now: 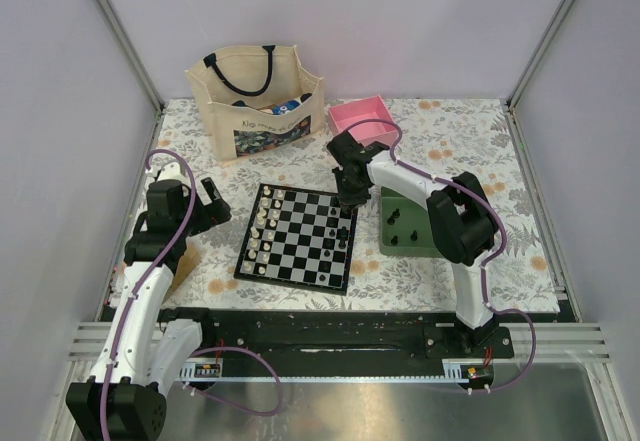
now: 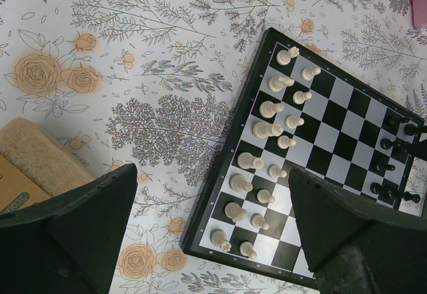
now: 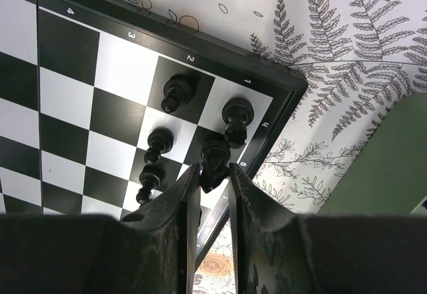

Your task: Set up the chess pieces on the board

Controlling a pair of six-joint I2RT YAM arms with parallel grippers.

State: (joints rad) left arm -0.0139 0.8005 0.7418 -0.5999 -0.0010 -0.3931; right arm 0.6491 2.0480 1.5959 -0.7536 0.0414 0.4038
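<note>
- The right gripper [image 3: 213, 173] is clamped on a black piece [image 3: 215, 159], its fingers pinching it from both sides at the corner of the board [image 3: 67, 74] nearest the green tray. Whether the piece touches its square cannot be told.
- Other black pieces [image 3: 177, 93] stand close around it on that corner's squares, one just beside the held one.
- Cream pieces [image 2: 267, 131] fill two rows along the board's opposite side, well apart from the right gripper.
- The left gripper [image 2: 212, 177] hangs with its jaws spread wide and nothing between them, over the floral tablecloth [image 2: 153, 54] to the left of the board. A tan block [image 2: 40, 151] lies beside it.
- The green tray [image 1: 408, 249] sits just beside the board's right edge, and a few black pieces stand on it.
- A pink tray [image 1: 362, 119] and a tote bag [image 1: 258, 101] with things inside stand at the table's far side, well apart from the board.
- The board's middle squares are bare.
</note>
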